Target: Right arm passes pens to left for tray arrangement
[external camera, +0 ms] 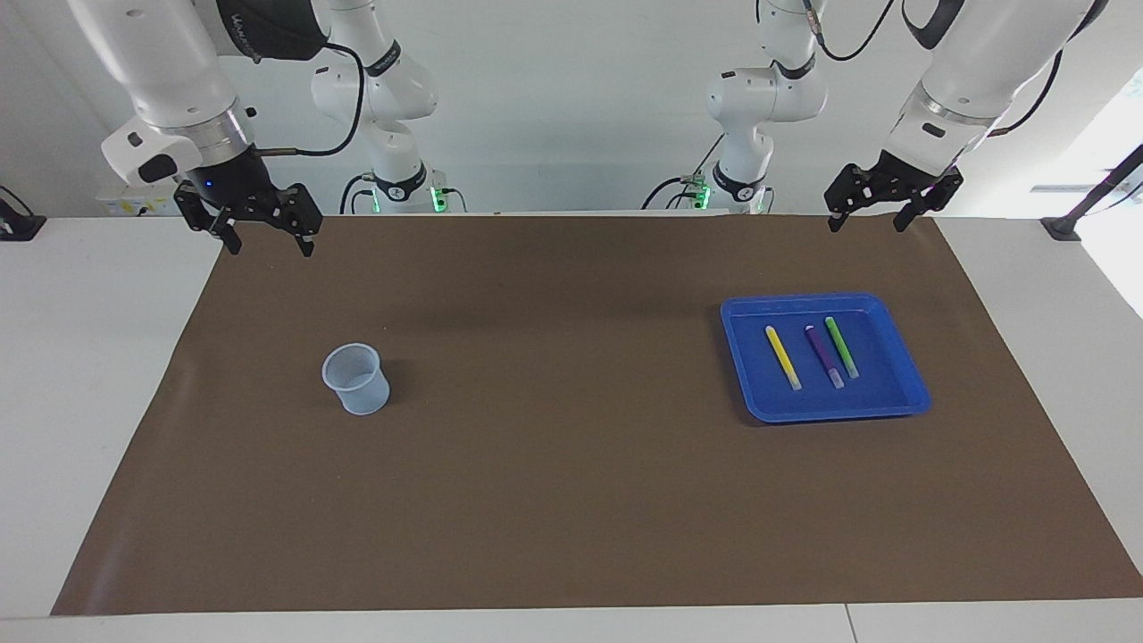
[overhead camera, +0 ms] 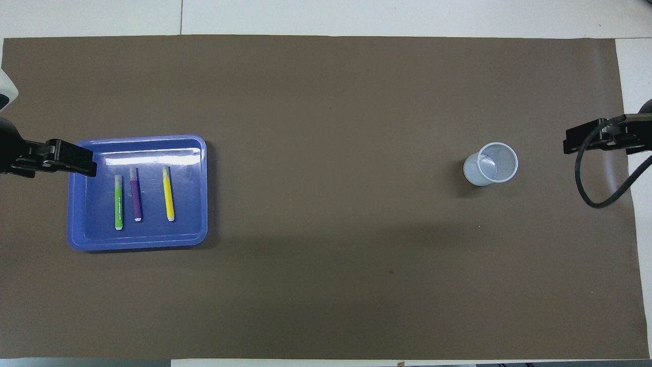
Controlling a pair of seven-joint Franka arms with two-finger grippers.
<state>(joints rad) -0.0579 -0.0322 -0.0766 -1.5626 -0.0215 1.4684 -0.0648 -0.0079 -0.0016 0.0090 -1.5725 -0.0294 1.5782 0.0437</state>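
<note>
- Yellow pen (external camera: 783, 356), purple pen (external camera: 824, 355) & green pen (external camera: 842, 346) lie side by side in blue tray (external camera: 902, 397), toward left arm's end.
- Left gripper (external camera: 866, 222) up over mat's edge by the robots, jaws wide, empty.
- Right gripper (external camera: 270, 244) likewise at its end, wide, empty.
- Plastic cup (external camera: 355, 379) upright, well apart from tray.

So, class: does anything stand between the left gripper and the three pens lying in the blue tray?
Nothing visible does. The left gripper, open, hangs above the mat; the pens lie uncovered in the tray, and the cup stands toward the right arm's end.
</note>
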